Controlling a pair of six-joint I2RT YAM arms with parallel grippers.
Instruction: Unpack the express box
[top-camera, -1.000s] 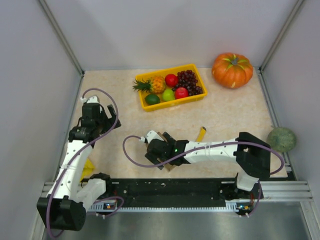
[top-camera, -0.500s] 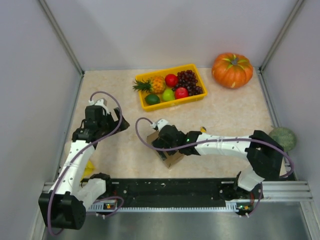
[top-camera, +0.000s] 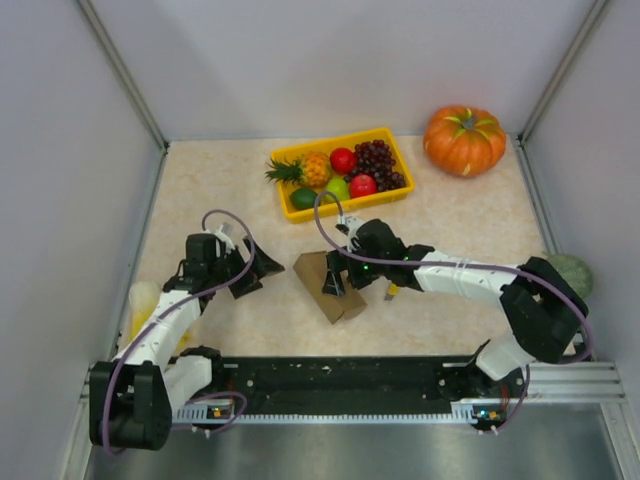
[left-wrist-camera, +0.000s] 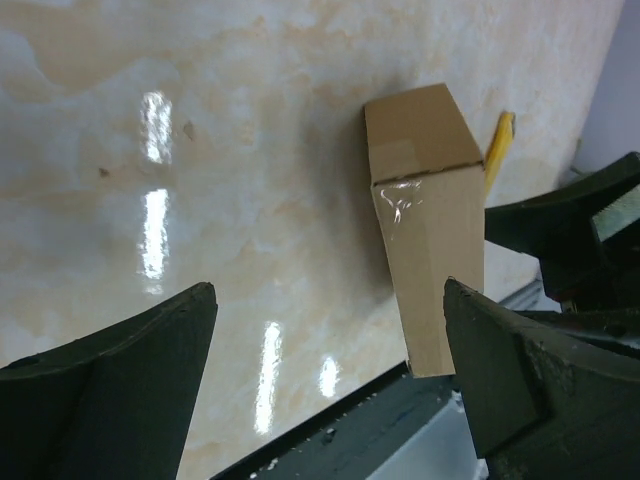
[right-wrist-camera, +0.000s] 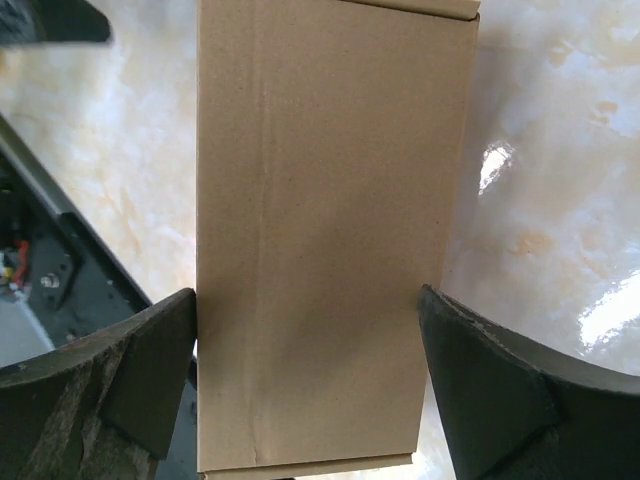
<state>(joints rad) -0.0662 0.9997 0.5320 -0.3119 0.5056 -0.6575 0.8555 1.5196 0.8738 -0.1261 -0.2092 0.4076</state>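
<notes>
the express box (top-camera: 312, 272) lies on the table (top-camera: 460, 240), a bit nearer the front than the middle, between the two arms. it is plain brown. its flaps are closed, and a strip of clear tape (left-wrist-camera: 400, 205) runs over the seam at one end.

the right tool (top-camera: 335, 280) reaches over the box from above and holds it. in the right wrist view one dark finger sits tight against each long side, so the tool stands as wide as the box (and that is pretty wide).

the left tool (top-camera: 265, 272) is just beside the box on its left side and is not touching it. its two fingers are spread wide, with mostly bare shiny table between them. from its own camera the box is ahead and off to one side.

a small yellow thing (top-camera: 390, 293) pokes out from under the right arm, just past the box. i think it may be a box cutter, but most of it is hidden.

farther back sits the yellow tray (top-camera: 350, 204) with a little pineapple (top-camera: 300, 170), dark grapes (top-camera: 378, 160) and some red and green fruit. a pumpkin (top-camera: 464, 140) sits in the far right corner, apart from the tray. a round green melon (top-camera: 568, 268) rests at the right edge, partly behind the right arm.
</notes>
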